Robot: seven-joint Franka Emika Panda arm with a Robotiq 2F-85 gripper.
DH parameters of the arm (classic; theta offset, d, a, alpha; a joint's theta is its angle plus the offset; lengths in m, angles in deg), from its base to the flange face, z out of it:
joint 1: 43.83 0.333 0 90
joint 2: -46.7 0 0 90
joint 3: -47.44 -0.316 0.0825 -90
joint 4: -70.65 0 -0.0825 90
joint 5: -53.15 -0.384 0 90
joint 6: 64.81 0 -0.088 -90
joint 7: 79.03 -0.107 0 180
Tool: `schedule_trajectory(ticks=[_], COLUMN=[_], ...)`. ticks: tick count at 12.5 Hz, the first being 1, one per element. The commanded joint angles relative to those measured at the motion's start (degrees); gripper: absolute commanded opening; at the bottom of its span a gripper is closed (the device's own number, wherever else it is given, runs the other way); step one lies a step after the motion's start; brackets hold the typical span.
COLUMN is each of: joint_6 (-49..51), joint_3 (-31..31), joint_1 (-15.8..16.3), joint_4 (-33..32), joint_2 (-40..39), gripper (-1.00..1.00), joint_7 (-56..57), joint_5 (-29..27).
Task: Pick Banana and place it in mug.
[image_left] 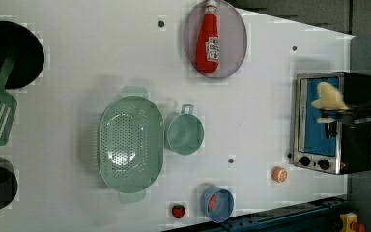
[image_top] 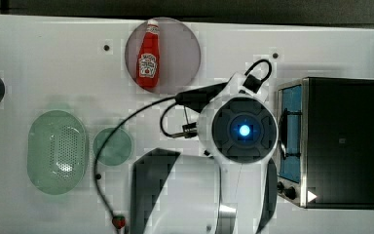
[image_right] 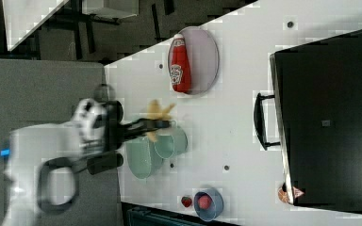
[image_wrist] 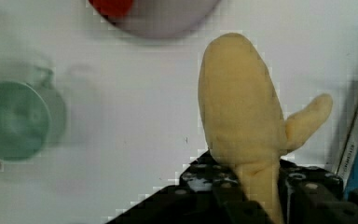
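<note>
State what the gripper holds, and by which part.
The gripper holds the banana by its narrow lower end, with the rounded bulk sticking out beyond the fingers.

Lab tabletop [image_left: 101,58] with toy kitchenware

A white bench [image_top: 53,53] with small dark holes in its top carries the scene. Dark grey floor [image_right: 42,84] lies beyond its edge in the right view, where black frame legs [image_right: 82,21] stand. Light is even, shadows soft.
</note>
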Motion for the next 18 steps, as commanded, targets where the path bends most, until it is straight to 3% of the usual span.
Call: schedule_trajectory(ticks=[1,8,11,14,18], joint_6=[5.98,5.67,0.08,-11.01,-18.05], joint_3=[-5.77,-21.07,-26.07,-28.04,-27.82], joint_1=[1.36,2.71,2.81,2.81,2.74], joint_4=[0.37,-0.18,-2.25,-6.67,-8.44], joint_2=[1.41,-0.54,-3.17,-6.8,-15.78], gripper=[-0.57,-0.57,-0.56,-0.57,-0.51], joint_7=[-12.47,-42.06,-53.56,-58.51,-59.04], joint_5=[0.49,-2.33,-4.46,-4.46,-4.45])
